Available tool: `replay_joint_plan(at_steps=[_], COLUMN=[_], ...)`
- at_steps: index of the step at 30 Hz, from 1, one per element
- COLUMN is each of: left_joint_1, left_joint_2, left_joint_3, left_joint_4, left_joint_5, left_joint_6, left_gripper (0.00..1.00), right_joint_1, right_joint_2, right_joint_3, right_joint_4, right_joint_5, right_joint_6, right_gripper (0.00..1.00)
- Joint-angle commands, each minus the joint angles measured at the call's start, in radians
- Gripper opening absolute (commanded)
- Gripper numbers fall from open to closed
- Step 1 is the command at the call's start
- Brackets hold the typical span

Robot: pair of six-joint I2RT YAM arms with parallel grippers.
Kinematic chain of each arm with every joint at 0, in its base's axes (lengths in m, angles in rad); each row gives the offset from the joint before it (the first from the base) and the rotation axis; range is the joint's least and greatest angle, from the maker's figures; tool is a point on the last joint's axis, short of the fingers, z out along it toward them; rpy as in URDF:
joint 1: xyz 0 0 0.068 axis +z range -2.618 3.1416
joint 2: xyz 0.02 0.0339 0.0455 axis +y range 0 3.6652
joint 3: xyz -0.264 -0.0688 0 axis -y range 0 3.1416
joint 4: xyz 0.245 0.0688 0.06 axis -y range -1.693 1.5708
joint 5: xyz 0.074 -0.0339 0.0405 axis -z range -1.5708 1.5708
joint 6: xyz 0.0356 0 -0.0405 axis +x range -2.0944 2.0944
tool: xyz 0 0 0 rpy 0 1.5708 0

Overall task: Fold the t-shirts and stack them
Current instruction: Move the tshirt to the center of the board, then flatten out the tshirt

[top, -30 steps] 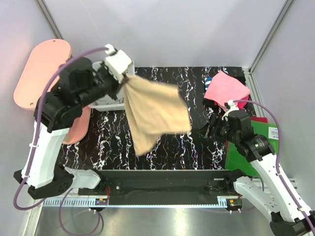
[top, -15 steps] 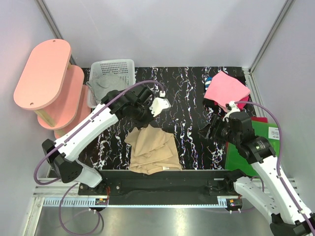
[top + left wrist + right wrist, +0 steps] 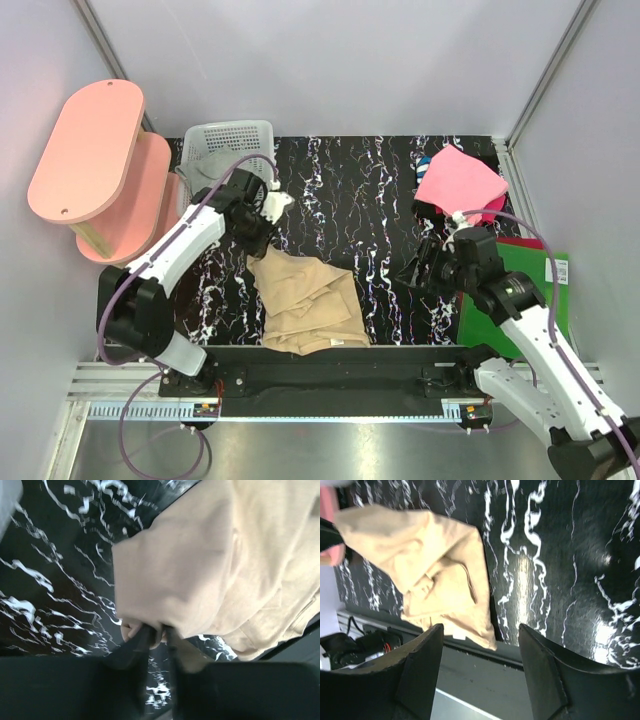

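The left gripper (image 3: pixel 256 243) reached down to the far left corner of the tan t-shirt (image 3: pixel 305 305), which lay crumpled on the table (image 3: pixel 370 200) near its front edge; the right gripper (image 3: pixel 420 262) hung to the right, apart from it; the pink t-shirt (image 3: pixel 460 180) lay at the far right; the grey t-shirt (image 3: pixel 205 172) sat in the basket (image 3: pixel 235 130). From the left wrist, the fingers (image 3: pixel 140 642) stood close together at the cloth's edge, blurred; whether they pinched it could not be told. From the right wrist, the jaws gaped wide, nothing between them.
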Motion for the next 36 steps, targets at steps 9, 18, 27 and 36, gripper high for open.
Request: replay_joint_plan(at_steps=[9, 18, 27, 36], left_joint_1=[0.16, 0.251, -0.006, -0.283], left_joint_2=[-0.122, -0.204, -0.301, -0.164], left_joint_3=[-0.07, -0.161, -0.043, -0.069], left_joint_4=[0.215, 0.231, -0.007, -0.013], left_joint_5=[-0.203, -0.278, -0.013, -0.065], left_joint_6=[-0.042, -0.035, -0.023, -0.03], left_gripper=[0.45, 0.58, 0.69, 0.62], right_joint_1=[0.153, 0.385, 0.458, 0.467], right_joint_2=[0.258, 0.505, 0.645, 0.583], right_joint_3=[-0.145, -0.154, -0.169, -0.058], right_joint_4=[0.156, 0.313, 0.409, 0.164], right_joint_5=[-0.203, -0.173, -0.16, 0.036], right_joint_6=[0.05, 0.128, 0.187, 0.175], right_gripper=[0.73, 0.74, 0.49, 0.0])
